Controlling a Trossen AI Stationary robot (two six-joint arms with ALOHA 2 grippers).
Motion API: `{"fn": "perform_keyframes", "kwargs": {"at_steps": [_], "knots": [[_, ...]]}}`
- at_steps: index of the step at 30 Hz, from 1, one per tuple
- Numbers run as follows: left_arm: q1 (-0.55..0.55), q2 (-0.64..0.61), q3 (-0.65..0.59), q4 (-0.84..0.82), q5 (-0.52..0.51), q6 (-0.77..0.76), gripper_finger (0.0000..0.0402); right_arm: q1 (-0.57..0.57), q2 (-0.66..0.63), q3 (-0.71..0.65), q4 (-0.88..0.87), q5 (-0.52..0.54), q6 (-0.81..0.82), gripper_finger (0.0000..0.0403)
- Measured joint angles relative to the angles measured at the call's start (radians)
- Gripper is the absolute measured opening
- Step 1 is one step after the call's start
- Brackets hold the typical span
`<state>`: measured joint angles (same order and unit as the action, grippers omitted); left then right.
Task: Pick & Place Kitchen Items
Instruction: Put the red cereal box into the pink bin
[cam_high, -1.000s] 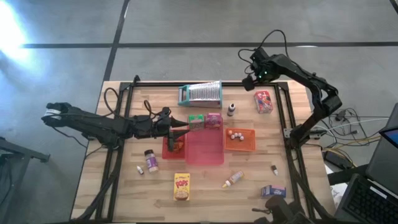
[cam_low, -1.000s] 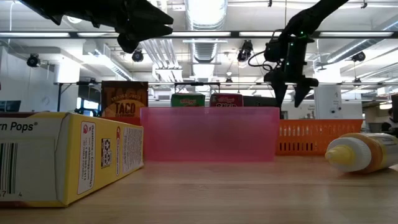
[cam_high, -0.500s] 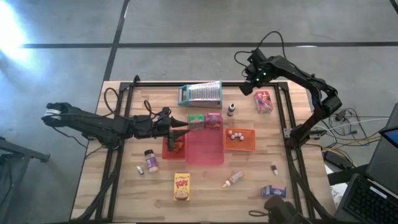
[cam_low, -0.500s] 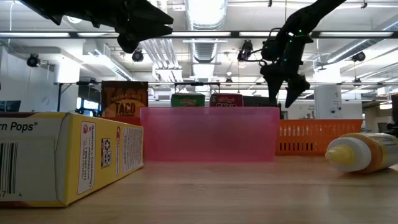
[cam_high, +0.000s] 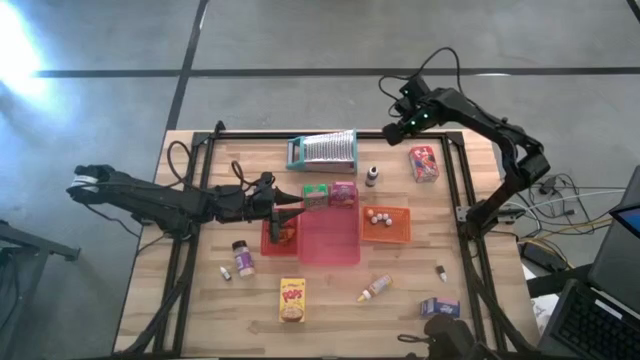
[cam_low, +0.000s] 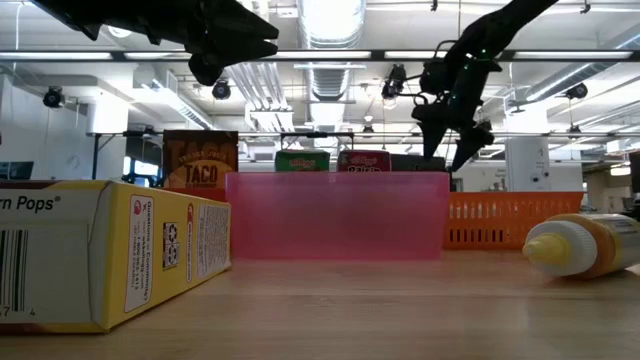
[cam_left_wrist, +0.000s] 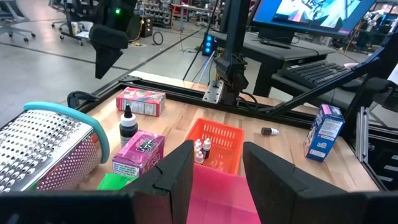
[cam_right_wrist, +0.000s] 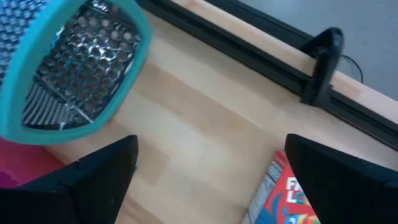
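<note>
My left gripper hovers open and empty over the far edge of the red tray, beside the pink tray. My right gripper hangs open and empty above the table's far side, between the teal-framed grater and the red box, which lies flat. A green box and a pink box stand behind the pink tray. A black-capped bottle stands upright. Tiny bottles lie in the orange tray.
Near the front lie a yellow box, a squeeze bottle on its side, a blue box, a spice jar and a tiny bottle. A black rail frame borders the tabletop. Bare wood shows right of the orange tray.
My right gripper has drifted a little toward the table's left, toward the grater, and has turned about its wrist while staying open. The left arm and all the items have kept still.
</note>
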<state>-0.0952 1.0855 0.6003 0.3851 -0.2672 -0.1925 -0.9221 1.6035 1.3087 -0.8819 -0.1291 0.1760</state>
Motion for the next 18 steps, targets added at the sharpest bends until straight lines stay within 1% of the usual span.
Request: {"fn": "perform_keyframes", "kwargs": {"at_steps": [7, 9, 11, 16, 18], "knots": [[0.000, 0.000, 0.000, 0.000, 0.000, 0.000, 0.0145, -0.002, 0.000, 0.000, 0.001, 0.001, -0.003, 0.0400], [0.000, 0.000, 0.000, -0.001, 0.000, 0.000, 0.0145, -0.005, 0.000, -0.001, -0.007, 0.031, -0.004, 0.0400], [0.000, 0.000, 0.000, -0.003, 0.000, -0.001, 0.0145, -0.005, 0.000, -0.006, -0.025, 0.071, -0.046, 0.0400], [0.000, 0.000, 0.000, -0.004, 0.007, -0.001, 0.0145, -0.006, 0.000, -0.037, -0.094, 0.080, -0.045, 0.0400], [0.000, 0.000, 0.000, -0.004, 0.008, -0.002, 0.0145, -0.007, -0.005, -0.063, -0.101, 0.103, -0.021, 0.0400]]}}
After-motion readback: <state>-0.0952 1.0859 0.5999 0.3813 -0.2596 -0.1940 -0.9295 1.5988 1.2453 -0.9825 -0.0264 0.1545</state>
